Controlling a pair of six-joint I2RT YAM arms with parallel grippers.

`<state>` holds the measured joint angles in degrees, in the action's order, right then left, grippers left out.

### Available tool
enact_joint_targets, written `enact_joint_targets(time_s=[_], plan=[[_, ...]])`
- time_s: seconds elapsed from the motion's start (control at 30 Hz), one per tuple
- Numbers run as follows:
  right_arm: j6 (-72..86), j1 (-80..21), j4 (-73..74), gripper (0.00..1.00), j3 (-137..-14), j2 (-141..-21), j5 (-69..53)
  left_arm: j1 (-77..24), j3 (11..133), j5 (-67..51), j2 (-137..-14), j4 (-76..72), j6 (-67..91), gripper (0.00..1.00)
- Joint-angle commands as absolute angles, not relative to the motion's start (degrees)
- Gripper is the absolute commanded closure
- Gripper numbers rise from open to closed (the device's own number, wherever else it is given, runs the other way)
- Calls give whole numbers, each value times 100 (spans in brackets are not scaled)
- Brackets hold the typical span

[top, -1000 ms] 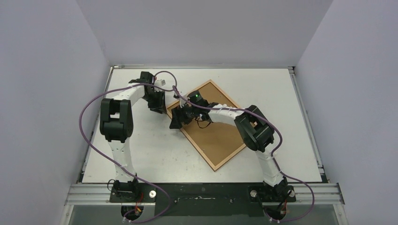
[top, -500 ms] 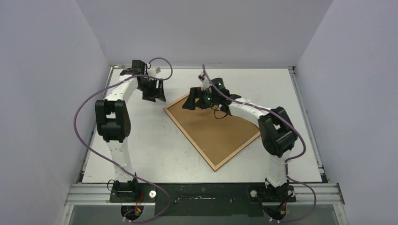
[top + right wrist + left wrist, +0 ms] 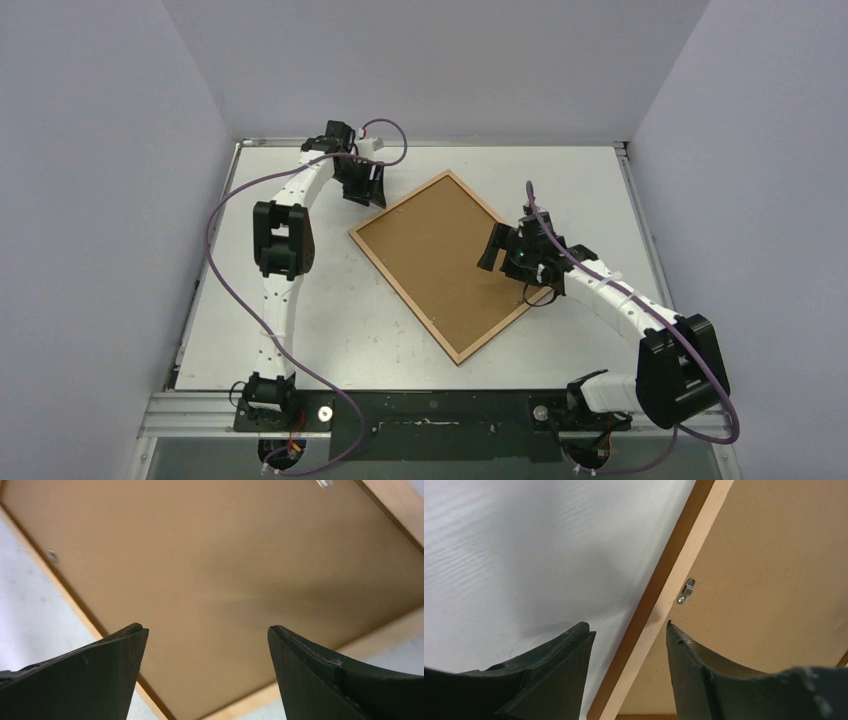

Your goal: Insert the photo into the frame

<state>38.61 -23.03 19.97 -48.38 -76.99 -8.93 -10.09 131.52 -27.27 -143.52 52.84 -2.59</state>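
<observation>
The frame (image 3: 402,293) lies face down and skewed on the white table, its plain brown backing board (image 3: 445,260) filling it. The photo is hidden. My left gripper (image 3: 366,192) hovers at the frame's far-left edge. In the left wrist view it (image 3: 628,626) is open, the pale moulding (image 3: 686,555) running between its fingers, with a small metal turn clip (image 3: 686,590) just ahead. My right gripper (image 3: 497,250) hangs over the frame's right part. In the right wrist view it (image 3: 206,628) is wide open above the backing board (image 3: 225,570), holding nothing.
White walls close in the table (image 3: 300,320) on three sides. A raised rail (image 3: 655,260) runs along its right edge. Purple cables loop from both arms above the table. The frame's near corner (image 3: 460,357) points toward the arm bases.
The right gripper swung from the frame's left corner across to its right side and opened wider. The left gripper moved back and right to the frame's far-left edge and opened.
</observation>
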Motion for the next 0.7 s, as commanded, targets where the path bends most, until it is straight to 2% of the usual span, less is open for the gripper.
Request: enact_joint_targets(time_s=[0.0,0.37,0.67], plan=[[4296,-2224,2583,5,-4426,-7051,-563,-1067,13136,-2762,-14258,5287,-365,48],[4582,-2131,2874,5,-3985,-6952,-707,-1000,12203,-2649,-13966,4884,-336,70],[4609,-1919,3028,4,-3813,-6912,-751,-775,10875,-2778,-13349,4440,-273,76]])
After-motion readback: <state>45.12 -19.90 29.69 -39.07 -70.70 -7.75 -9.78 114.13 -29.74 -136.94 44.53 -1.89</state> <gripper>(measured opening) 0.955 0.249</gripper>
